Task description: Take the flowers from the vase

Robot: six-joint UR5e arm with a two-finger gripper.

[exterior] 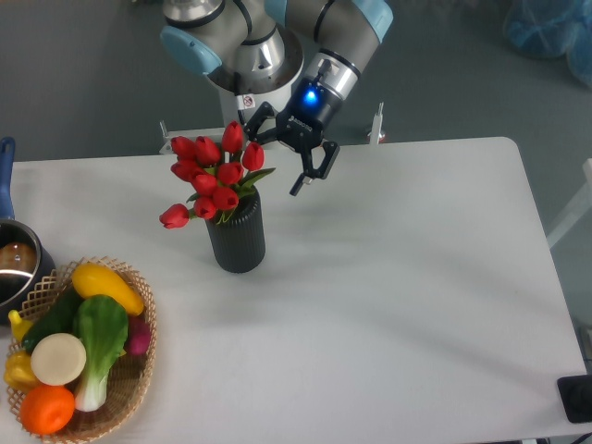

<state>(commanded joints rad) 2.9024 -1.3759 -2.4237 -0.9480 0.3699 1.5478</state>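
The vase stands on the tabletop, left of centre, with the flowers in its mouth. The claw hangs just right of the blooms, behind the vase. A wicker basket of vegetables sits at the front left corner, a pot behind it at the left edge.

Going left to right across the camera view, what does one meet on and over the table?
Pot with blue handle → wicker basket of vegetables → black vase holding the red flowers → open gripper → bare white table.
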